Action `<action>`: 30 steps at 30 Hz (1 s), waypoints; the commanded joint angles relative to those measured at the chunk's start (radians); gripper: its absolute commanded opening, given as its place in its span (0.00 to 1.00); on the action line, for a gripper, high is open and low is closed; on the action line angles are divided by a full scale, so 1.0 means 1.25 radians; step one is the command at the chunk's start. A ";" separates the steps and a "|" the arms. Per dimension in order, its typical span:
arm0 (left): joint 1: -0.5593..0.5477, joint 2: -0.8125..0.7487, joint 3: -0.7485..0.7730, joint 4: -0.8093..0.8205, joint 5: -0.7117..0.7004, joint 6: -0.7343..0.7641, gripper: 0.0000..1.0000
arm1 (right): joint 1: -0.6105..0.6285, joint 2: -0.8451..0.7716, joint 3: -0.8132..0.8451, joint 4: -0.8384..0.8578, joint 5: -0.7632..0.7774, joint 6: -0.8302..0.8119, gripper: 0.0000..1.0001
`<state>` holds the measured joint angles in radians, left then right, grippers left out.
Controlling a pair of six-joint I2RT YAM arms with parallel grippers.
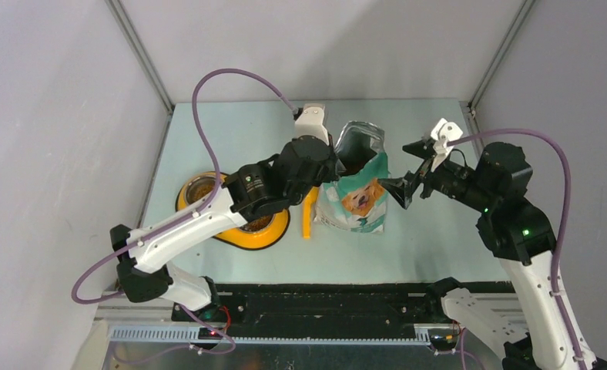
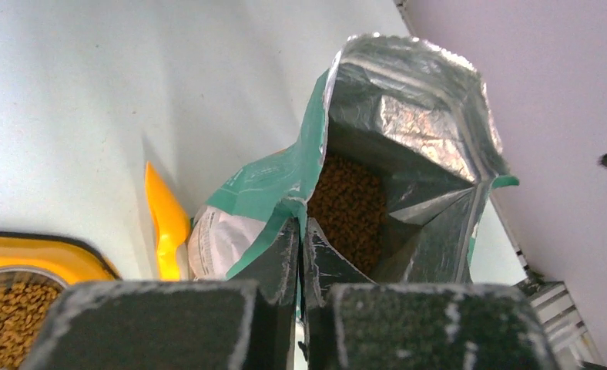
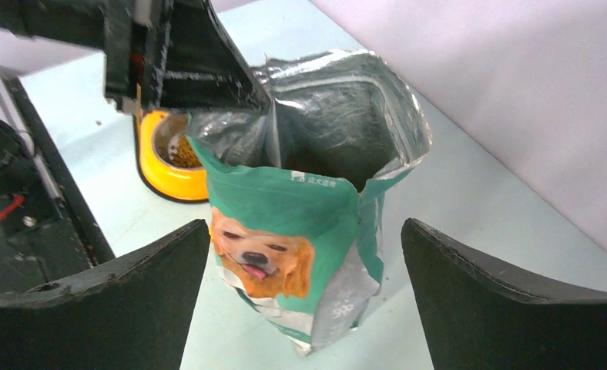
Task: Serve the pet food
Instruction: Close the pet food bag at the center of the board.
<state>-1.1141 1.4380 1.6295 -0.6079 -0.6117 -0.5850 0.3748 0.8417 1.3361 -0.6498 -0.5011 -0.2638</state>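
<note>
The top camera looks down from high up. The wrist cameras sit close to the green-and-white foil dog bag (image 1: pixel 354 196), at nine and three o'clock.

From the top view, the bag (image 1: pixel 356 185) stands upright at centre frame on the table (image 1: pixel 431 247), mouth facing up. The pet food (image 2: pixel 350 204) sits inside, down in the mouth. The scoop (image 1: pixel 309 216) lies on the table just left of the bag, betw. it & the feeder (image 1: pixel 277 230), which is left of centre. More pet food sits in a bowl (image 2: pixel 15 274) of the feeder, lower left of the left wrist view. The left gripper (image 1: pixel 333 166) is at the bag's left rim, pinching that edge. The right gripper (image 1: pixel 407 169) is just right of the bag, jaws wide apart, not touching it.
</note>
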 commanded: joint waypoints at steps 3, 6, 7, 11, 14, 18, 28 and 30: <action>0.030 -0.061 -0.023 0.118 0.019 0.014 0.09 | -0.024 0.058 -0.022 -0.025 -0.007 -0.085 0.99; 0.034 -0.077 -0.045 0.142 0.023 0.023 0.17 | -0.037 0.089 -0.021 -0.020 -0.035 -0.083 0.97; 0.035 -0.088 -0.049 0.153 0.031 0.034 0.21 | -0.042 0.105 -0.021 -0.012 -0.056 -0.090 0.97; 0.036 -0.134 -0.100 0.185 0.079 0.089 0.69 | -0.065 0.167 -0.014 0.031 -0.140 -0.092 0.85; 0.037 -0.214 -0.145 0.187 0.087 0.137 0.98 | -0.099 0.196 -0.009 0.029 -0.226 -0.083 0.47; 0.068 -0.332 -0.259 0.202 0.110 0.181 0.99 | -0.129 0.199 -0.008 0.018 -0.301 -0.064 0.13; 0.255 -0.487 -0.587 0.465 0.579 0.423 0.99 | -0.153 0.187 -0.009 0.058 -0.254 0.098 0.00; 0.267 -0.459 -0.585 0.478 0.652 0.455 0.99 | -0.155 0.185 -0.009 0.053 -0.248 0.082 0.00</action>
<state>-0.8089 0.8116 0.9226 -0.1642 -0.0921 -0.1944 0.1894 1.1019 1.3067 -0.6754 -0.7906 -0.2199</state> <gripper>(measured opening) 0.994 0.022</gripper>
